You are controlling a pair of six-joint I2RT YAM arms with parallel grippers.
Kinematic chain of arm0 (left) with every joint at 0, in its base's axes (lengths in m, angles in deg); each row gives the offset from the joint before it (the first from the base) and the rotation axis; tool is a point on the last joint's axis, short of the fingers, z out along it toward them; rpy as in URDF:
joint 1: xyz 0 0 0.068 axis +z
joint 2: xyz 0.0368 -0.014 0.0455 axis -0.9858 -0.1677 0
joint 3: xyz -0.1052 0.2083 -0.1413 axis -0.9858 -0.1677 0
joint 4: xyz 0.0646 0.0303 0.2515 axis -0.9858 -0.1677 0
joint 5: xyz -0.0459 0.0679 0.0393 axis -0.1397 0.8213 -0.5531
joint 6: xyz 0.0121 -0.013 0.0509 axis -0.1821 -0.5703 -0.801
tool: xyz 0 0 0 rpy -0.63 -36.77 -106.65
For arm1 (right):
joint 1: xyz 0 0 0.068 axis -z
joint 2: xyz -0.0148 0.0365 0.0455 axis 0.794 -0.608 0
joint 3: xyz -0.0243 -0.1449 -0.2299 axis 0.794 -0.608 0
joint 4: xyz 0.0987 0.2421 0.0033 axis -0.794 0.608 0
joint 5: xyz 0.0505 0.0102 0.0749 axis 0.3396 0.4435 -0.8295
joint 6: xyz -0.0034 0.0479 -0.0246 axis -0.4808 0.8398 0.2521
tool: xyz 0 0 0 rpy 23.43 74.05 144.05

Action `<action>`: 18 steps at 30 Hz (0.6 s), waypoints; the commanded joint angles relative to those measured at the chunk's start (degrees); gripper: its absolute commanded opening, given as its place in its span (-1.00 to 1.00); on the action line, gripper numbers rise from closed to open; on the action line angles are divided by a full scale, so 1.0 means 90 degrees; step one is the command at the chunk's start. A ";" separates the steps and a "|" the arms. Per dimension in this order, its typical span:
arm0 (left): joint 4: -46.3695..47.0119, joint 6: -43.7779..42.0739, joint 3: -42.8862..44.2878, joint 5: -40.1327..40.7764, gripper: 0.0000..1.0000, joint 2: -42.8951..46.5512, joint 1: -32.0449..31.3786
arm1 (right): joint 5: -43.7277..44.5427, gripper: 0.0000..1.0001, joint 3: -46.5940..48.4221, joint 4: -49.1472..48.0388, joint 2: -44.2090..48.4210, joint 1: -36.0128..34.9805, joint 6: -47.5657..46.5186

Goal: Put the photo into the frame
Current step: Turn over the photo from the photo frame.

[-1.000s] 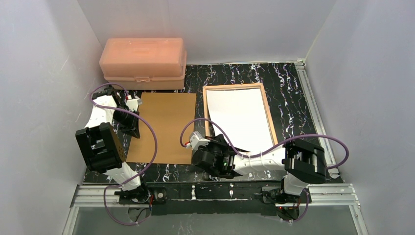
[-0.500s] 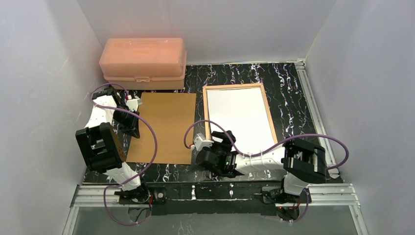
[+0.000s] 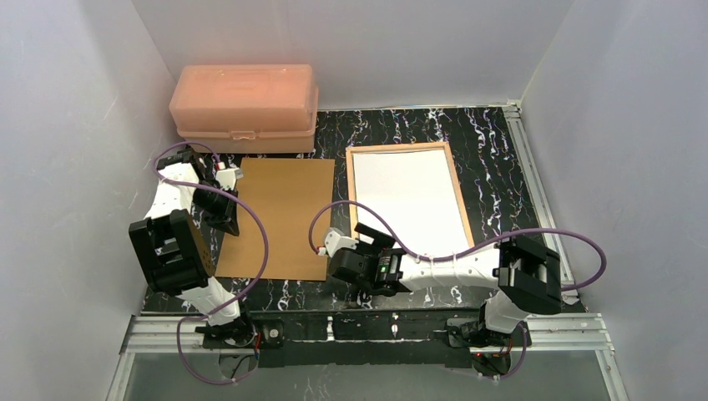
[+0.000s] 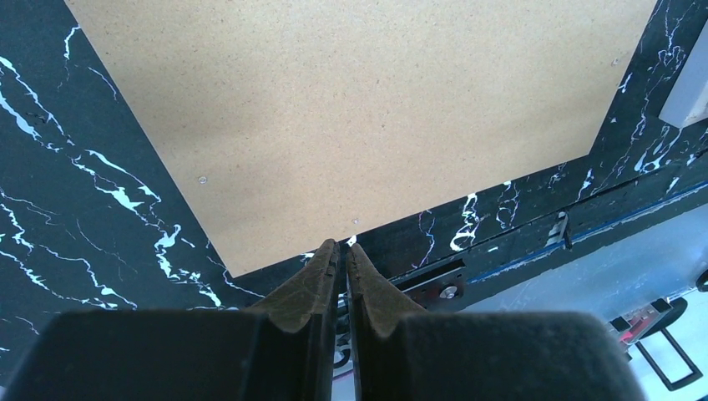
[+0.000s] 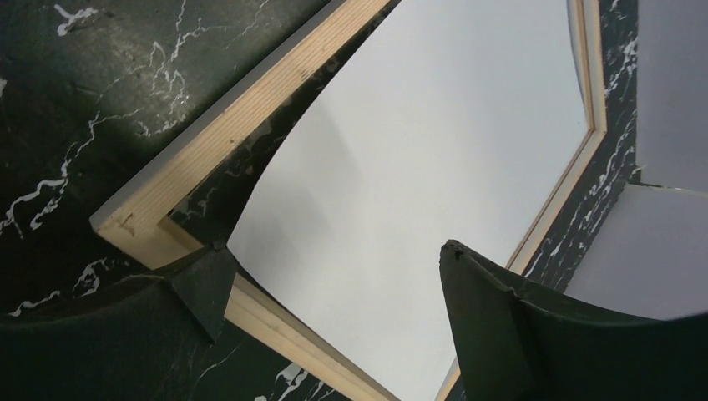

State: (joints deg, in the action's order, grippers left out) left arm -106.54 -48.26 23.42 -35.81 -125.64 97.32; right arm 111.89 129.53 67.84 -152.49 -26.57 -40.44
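The frame (image 3: 455, 180) lies back side up on the right of the black marbled table, its tan wood rail (image 5: 250, 100) running round the photo (image 3: 409, 196). The photo (image 5: 434, 142) shows only its plain white back and lies inside the rails, with a dark gap along its left edge. My right gripper (image 3: 373, 242) hovers open at the frame's near left corner; its fingers straddle the photo's near corner without touching it (image 5: 334, 246). My left gripper (image 3: 224, 219) is shut on nothing at the brown board's left edge (image 4: 342, 246).
A brown backing board (image 3: 280, 217) lies left of the frame (image 4: 359, 109). A pink plastic box (image 3: 245, 107) stands at the back left. White walls close in three sides. Metal rails run along the near edge (image 3: 376, 330) and the right side (image 3: 534, 184).
My right gripper has opened and let go of the photo's near corner. The photo, earlier lifted over the near rail, now lies within the frame. The left arm has not moved.
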 commanded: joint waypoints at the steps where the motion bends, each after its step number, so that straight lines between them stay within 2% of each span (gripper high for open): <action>1: -0.0273 -0.0102 -0.0020 -0.0180 -0.85 0.0273 0.0038 | -0.0721 0.97 0.0266 0.0730 0.0537 -0.0004 0.0616; 4: -0.0289 -0.0101 -0.0002 -0.0191 -0.85 0.0267 0.0043 | -0.0702 0.97 0.0245 0.1027 0.0802 0.0000 0.1174; 7: -0.0308 -0.0069 0.0029 -0.0243 -0.85 0.0257 0.0038 | -0.0271 0.97 0.0329 0.1650 0.0839 0.0010 0.2192; 10: -0.0322 -0.0044 0.0052 -0.0293 -0.85 0.0233 0.0038 | -0.0282 0.95 0.0532 0.2444 0.0621 0.0105 0.3404; 13: -0.0329 -0.0033 0.0046 -0.0316 -0.84 0.0217 0.0038 | -0.0729 0.82 0.0587 0.2840 0.0444 0.0331 0.4445; 18: -0.0322 -0.0024 0.0043 -0.0335 -0.84 0.0223 0.0038 | -0.1582 0.43 0.0054 0.2260 0.0884 0.0790 0.5068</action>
State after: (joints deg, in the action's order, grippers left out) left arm -107.61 -48.26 23.42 -37.08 -125.64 97.43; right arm 103.35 132.24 87.97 -147.79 -22.44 -5.14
